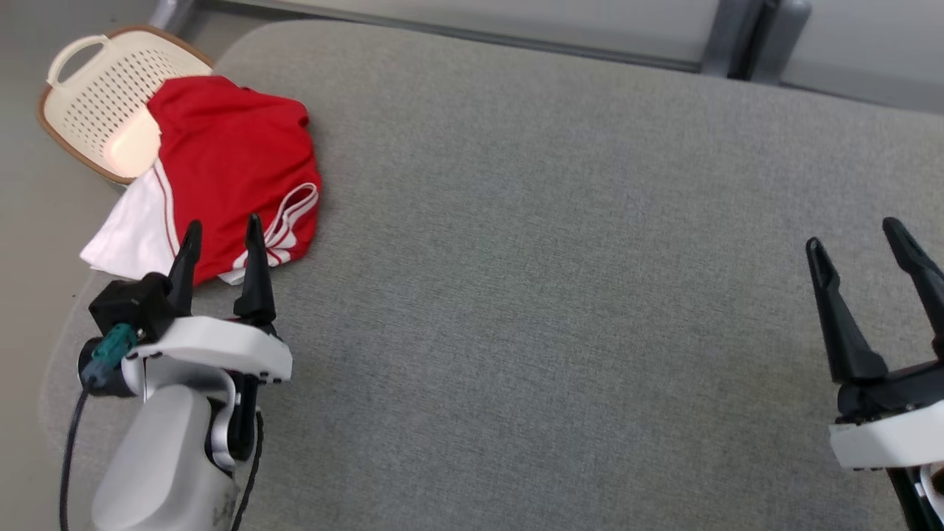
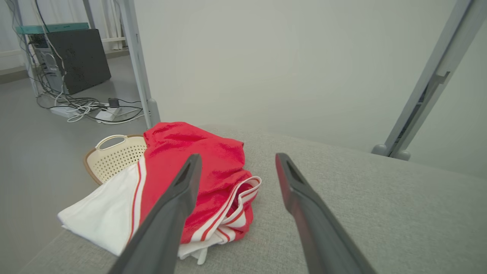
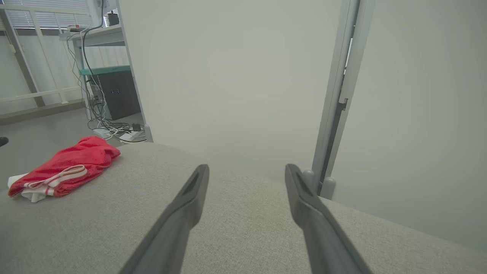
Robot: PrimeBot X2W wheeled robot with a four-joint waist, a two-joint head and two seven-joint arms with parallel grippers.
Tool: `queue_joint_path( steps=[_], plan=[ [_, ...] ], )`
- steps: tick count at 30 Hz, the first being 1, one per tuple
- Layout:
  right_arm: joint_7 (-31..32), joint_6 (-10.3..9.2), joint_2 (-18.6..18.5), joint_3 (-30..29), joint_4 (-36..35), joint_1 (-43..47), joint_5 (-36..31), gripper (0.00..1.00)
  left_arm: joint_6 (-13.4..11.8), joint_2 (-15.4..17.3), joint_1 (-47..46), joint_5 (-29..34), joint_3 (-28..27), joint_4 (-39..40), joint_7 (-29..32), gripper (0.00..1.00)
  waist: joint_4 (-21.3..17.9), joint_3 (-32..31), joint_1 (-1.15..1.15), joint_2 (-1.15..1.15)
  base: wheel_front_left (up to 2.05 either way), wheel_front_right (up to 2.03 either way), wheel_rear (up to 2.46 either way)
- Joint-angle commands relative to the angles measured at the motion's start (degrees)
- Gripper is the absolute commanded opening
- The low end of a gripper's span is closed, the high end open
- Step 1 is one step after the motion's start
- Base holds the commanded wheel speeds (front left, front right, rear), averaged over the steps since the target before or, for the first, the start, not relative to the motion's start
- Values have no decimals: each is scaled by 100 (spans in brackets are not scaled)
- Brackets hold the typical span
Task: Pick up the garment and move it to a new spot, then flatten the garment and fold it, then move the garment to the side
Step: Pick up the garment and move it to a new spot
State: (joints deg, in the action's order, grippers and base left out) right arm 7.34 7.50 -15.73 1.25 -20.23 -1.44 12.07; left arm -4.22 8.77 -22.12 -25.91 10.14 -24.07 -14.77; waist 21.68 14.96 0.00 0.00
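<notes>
Garment point(image 1: 228, 162): red fabric with a white panel along its left side, and thin red-and-white striping where the two meet. A white-banded, striped hem loops out at the near right corner. It is crumpled and bunched, not flat, with the red part humped up in folds.

Location: far left corner of the grey padded surface point(image 1: 553, 258). The white panel reaches over the surface's left edge. In the head view the garment's far edge overlaps the rim of a cream perforated basket point(image 1: 96, 81), which sits beside that corner. We cannot tell whether they touch.

Left gripper point(image 1: 223, 221): fingers spread apart with nothing between them. The tips are at the garment's near edge and point toward it. In the left wrist view one finger crosses in front of the red cloth. We cannot confirm contact.

Right gripper point(image 1: 852, 232): fingers likewise spread and empty, over bare grey padding on the right side, well apart from the garment.
</notes>
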Motion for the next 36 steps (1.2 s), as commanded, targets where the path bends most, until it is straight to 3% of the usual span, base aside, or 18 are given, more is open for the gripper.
queue_joint_path(
  steps=[1,6,13,14,15,16,21,27,36],
  plan=[
    [14,-2,-57,18,-45,-143,53,100,71,2,-276,-85,-83,-260,-25,100,-438,707,0,0,0,0,0],
    [-70,-1,-133,46,-56,-450,78,100,392,-3,-1221,-257,-302,-1767,-40,100,-688,1187,0,0,0,0,0],
    [-191,-1,-154,26,4,-667,133,100,615,132,-2098,-292,-415,-3300,-32,100,-868,1518,0,0,0,0,0],
    [-205,-1,-148,17,12,-687,147,100,630,157,-2165,-296,-458,-3403,-32,81,-877,1546,0,0,0,0,0],
    [-201,-1,-155,11,26,-706,134,100,646,197,-2212,-306,-525,-3446,-32,4,-883,1567,0,0,0,0,0],
    [-196,-1,-175,19,36,-712,123,100,643,238,-2260,-273,-574,-3445,-33,0,-890,1585,0,0,0,0,0],
    [-261,-1,-232,7,140,-703,105,100,521,298,-2138,-19,-845,-2898,-40,0,-887,1487,0,0,0,0,0],
    [-376,-1,-104,3,364,-602,119,100,479,255,-1489,488,-1311,-1597,-40,0,-887,1027,0,0,0,0,0],
    [-534,-1,149,64,683,-330,127,100,590,-141,-225,1179,-1307,259,-40,0,-868,100,0,0,0,0,0]
  ],
)
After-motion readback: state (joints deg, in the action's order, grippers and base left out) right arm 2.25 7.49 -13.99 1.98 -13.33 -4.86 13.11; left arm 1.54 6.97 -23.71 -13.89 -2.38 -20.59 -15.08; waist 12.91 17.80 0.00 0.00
